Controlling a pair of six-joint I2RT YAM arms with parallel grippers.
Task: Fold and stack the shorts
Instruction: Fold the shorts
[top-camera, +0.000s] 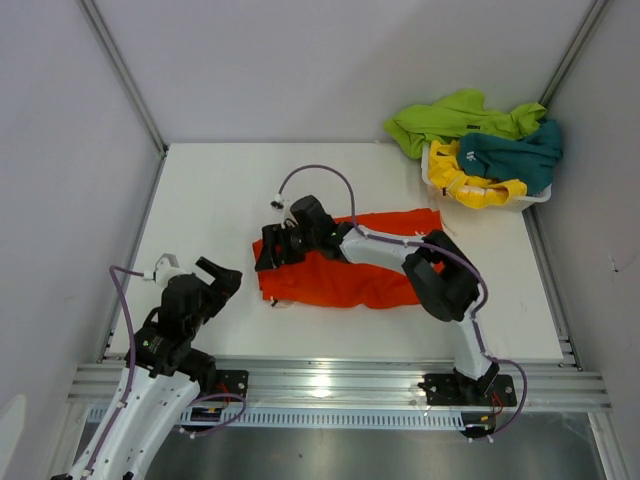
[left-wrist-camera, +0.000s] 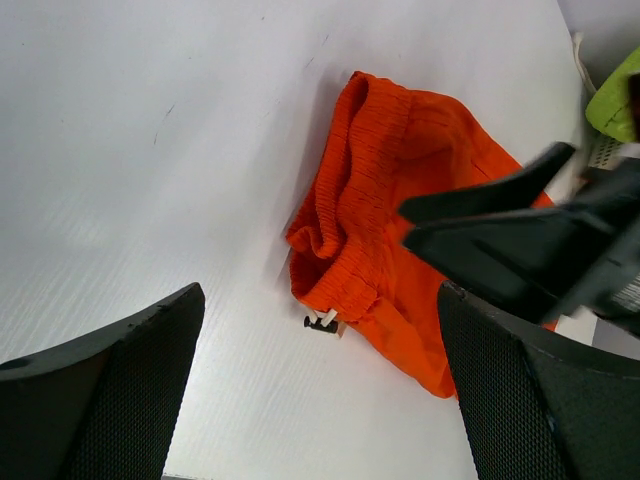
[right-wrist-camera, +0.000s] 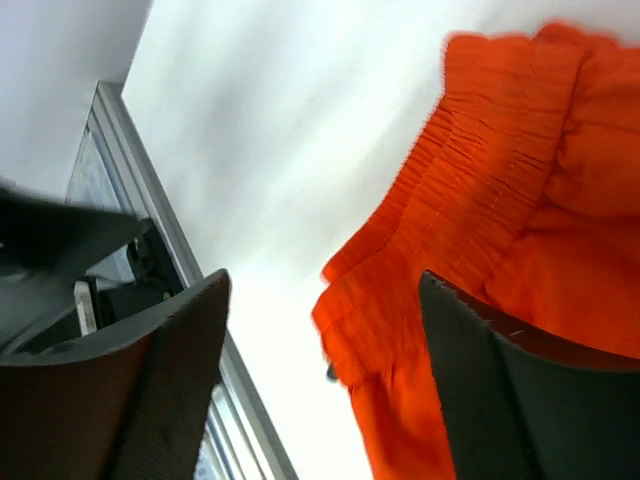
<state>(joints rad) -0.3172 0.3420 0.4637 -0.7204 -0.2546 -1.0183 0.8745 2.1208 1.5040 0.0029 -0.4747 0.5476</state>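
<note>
Right hand (top-camera: 268, 252), fingers spread, hangs over crumpled orange shorts (top-camera: 340, 285).

Wht links (top-camera: 382, 246), blk joints (top-camera: 447, 288), purple cables (top-camera: 322, 170); L claw (top-camera: 220, 271), R claw (top-camera: 268, 252) blk, mesh-textured.

No legible text, label, brand, no. or sign in any view. Orange shorts (top-camera: 350, 275) fill much of both wrist views close up, and nothing on the fabric can be read. Other shorts (top-camera: 505, 155), piled in the basket (top-camera: 535, 197) at far right, are too small in the top view to read any mark.
</note>
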